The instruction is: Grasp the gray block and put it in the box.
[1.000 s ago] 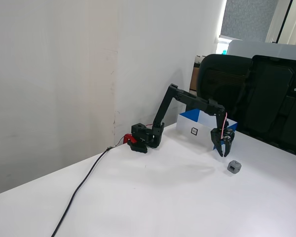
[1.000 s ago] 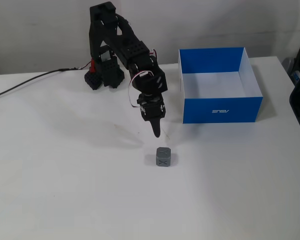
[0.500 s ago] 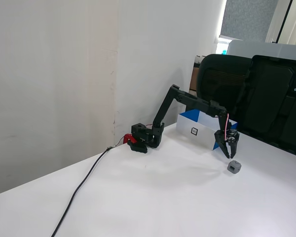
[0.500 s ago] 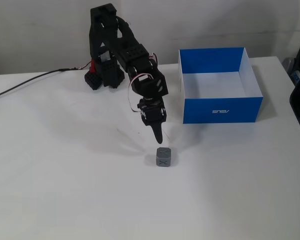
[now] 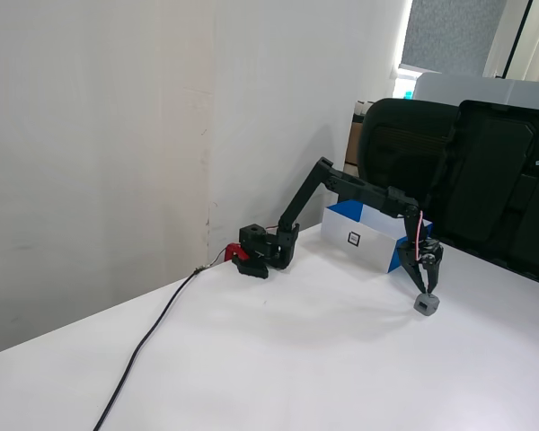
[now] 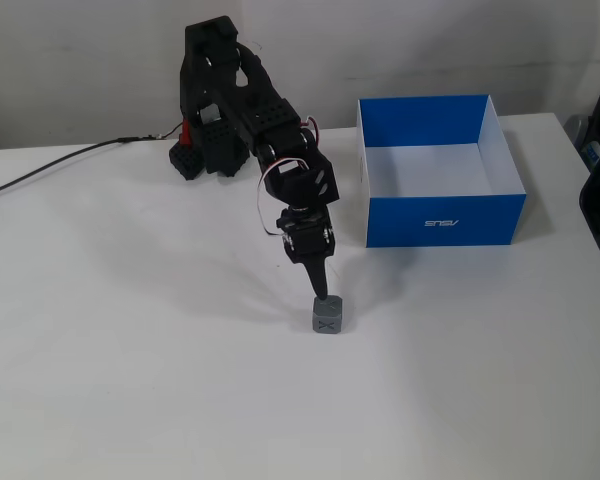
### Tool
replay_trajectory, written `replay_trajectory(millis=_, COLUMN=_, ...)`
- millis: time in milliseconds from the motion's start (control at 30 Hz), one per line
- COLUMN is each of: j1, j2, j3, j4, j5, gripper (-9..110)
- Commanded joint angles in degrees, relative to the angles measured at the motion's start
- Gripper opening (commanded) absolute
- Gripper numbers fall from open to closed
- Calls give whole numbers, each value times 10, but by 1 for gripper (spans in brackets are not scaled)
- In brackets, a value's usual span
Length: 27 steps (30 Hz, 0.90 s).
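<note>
Nearest to you, in the front fixed view, the gray block (image 6: 327,315) sits on the white table (image 6: 130,350), with its marked face toward the camera. It has not moved in the last second. What has changed is the arm: one second ago the jaws (image 6: 321,292) hung above and behind the block with a clear gap; now the tips have come down and reach the top rear edge of the block. In the side fixed view the jaws (image 5: 424,292) also stand right over the block (image 5: 427,304).

Are the jaws open? From the front you see them edge-on, as one dark point, and from the side they are too small, so I cannot tell. I also cannot tell if the fingers go around the block or only touch its top.

My judgement: you are at the end of the approach, and the grasp is not yet done. The block is still on the table.

Further back, the box (image 6: 440,170) stands well apart from the block, to the right in the front view, and it is empty. To the left of it the arm's base (image 6: 208,155) is near the wall.
</note>
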Motion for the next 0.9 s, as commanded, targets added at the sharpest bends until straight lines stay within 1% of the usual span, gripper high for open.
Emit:
replay_trajectory(millis=0, j1=-4, j2=18, j3=-53, j4=-7, j5=-1, gripper=6)
replay_trajectory(millis=33, j1=-3, j2=18, j3=-53, j4=-7, j5=3, gripper=10)
replay_trajectory(millis=333, j1=9, j2=25, j3=-47, j4=13, j5=45, gripper=26)
replay_trajectory(millis=500, j1=17, j2=26, j3=-42, j4=43, j5=96, gripper=27)
replay_trajectory(millis=867, j1=21, j2=10, j3=-22, j4=28, j5=133, gripper=28)
